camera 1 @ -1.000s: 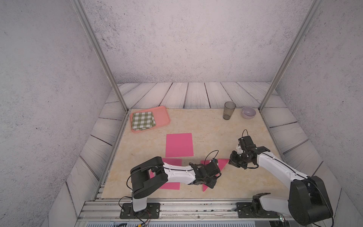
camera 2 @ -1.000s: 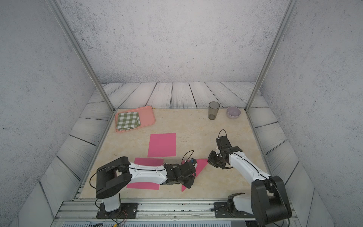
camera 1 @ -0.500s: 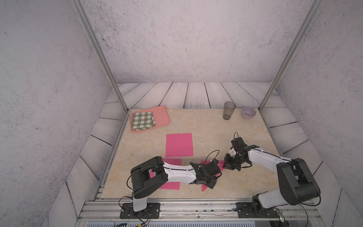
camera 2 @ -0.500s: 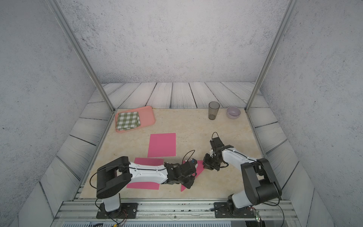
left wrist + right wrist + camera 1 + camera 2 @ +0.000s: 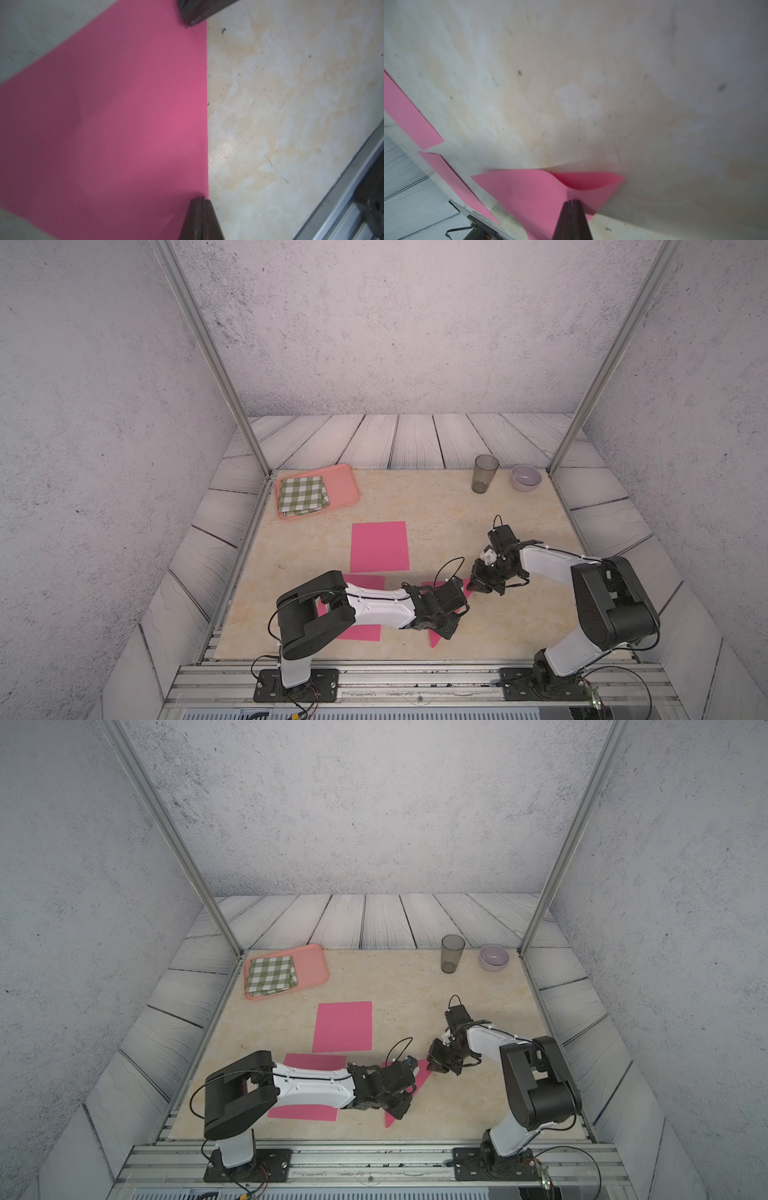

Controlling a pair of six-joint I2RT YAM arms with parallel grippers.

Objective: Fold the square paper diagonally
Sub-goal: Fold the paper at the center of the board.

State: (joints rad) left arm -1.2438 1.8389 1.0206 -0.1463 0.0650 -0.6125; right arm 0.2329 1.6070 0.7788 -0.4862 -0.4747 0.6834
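Pink paper (image 5: 124, 124) folded into a triangle, flat on the table (image 5: 519, 614) near its front middle, left gripper (image 5: 200, 201) jaws pressed together, tip on the long straight edge, right gripper (image 5: 572, 204) likewise closed, tip on a corner where the top layer bulges, flat pink sheet (image 5: 378, 547) just behind.

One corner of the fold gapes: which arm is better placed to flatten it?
Probably right. The right gripper, shut, rests on the folded paper beside its gaping corner; the left gripper sits partway along the crease.
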